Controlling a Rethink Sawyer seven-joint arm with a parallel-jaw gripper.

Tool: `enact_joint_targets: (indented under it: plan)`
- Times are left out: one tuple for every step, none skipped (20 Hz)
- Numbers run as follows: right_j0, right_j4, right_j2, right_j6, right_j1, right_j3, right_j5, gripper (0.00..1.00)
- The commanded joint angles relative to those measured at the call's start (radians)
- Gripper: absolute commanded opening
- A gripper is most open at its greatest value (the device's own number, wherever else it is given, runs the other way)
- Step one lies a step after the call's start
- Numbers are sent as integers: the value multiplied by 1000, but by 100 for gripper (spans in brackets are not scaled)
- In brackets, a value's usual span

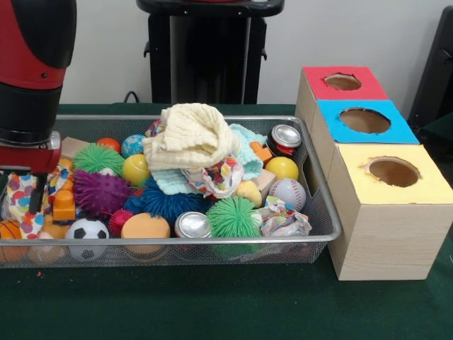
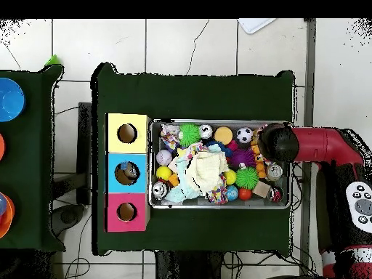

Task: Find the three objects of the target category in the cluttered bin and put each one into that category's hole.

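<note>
Red arm (image 1: 32, 78): over the bin's (image 1: 322, 205) end farthest from the boxes (image 1: 386, 212).
Gripper (image 1: 21, 188): finger state cannot be told.

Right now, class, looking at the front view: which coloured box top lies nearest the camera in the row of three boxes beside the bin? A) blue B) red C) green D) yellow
D: the yellow box top sits at the near end of the row, with the blue box top behind it and the red box top farthest back, all beside the bin.
</note>
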State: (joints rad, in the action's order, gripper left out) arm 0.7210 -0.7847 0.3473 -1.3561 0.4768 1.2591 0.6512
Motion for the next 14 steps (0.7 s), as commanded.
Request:
enact_joint_targets:
  plan:
    - [17, -33, 2, 214, -54, 0, 124, 100]
    - [16, -32, -3, 199, -56, 6, 120, 100]
    - [15, -31, -8, 188, -58, 11, 123, 100]
    - [14, -30, -12, 178, -60, 17, 125, 100]
    - [12, -28, -17, 167, -62, 23, 125, 100]
    - [10, -27, -22, 156, -64, 30, 124, 100]
    - [8, -24, -25, 141, -64, 37, 120, 100]
    - [6, -21, -28, 126, -65, 44, 115, 100]
    - [4, -19, -31, 114, -66, 49, 112, 100]
    - [1, -17, -33, 105, -68, 54, 111, 100]
    - [-2, -16, -37, 93, -69, 58, 108, 100]
    - [-5, -14, -40, 85, -69, 61, 110, 100]
    - [-8, -9, -41, 79, -71, 59, 117, 100]
    - [-10, -8, -43, 75, -72, 61, 117, 100]
